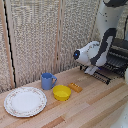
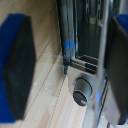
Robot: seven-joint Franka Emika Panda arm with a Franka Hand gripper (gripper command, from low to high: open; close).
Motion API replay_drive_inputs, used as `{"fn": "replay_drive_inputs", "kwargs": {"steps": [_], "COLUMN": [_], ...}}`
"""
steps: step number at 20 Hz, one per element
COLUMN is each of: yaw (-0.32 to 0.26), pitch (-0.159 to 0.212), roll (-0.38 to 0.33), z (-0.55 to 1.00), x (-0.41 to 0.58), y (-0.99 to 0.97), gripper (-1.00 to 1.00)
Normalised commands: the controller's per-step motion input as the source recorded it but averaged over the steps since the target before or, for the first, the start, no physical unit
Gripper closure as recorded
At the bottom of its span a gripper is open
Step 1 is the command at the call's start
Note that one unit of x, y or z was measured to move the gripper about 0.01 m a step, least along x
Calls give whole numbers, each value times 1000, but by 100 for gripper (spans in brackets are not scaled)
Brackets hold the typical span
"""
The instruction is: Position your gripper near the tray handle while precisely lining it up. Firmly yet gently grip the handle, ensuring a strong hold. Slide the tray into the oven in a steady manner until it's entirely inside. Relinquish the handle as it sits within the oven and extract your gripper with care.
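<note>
The oven (image 1: 118,56) stands on the wooden table at the exterior view's right. The dark wire tray (image 1: 104,76) sticks out of it, low over the table. Its handle (image 1: 96,75) is the thin bar along the front edge. My gripper (image 1: 91,70) hangs just above that edge on the white arm. In the wrist view my gripper (image 2: 67,67) is open, with the blue pads (image 2: 15,65) far apart and nothing between them. Past them I see the oven front with a round knob (image 2: 82,91) and a blurred dark bar (image 2: 66,35); I cannot tell if it is the handle.
On the table (image 1: 95,107) are a round patterned white plate (image 1: 25,101), a blue mug (image 1: 48,80), a yellow bowl (image 1: 62,92) and a small orange object (image 1: 75,87), all to the exterior view's left of the tray. A woven screen (image 1: 45,35) stands behind.
</note>
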Motion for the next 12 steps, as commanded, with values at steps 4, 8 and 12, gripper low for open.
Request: {"fn": "replay_drive_inputs", "kwargs": {"steps": [4, 8, 12], "yaw": [69, 28, 7], "pitch": [0, 0, 0], "roll": [-18, 130, 166], "z": [82, 561, 749], "x": [-111, -94, -70], "y": [-101, -548, -732], "gripper": [100, 100, 100]}}
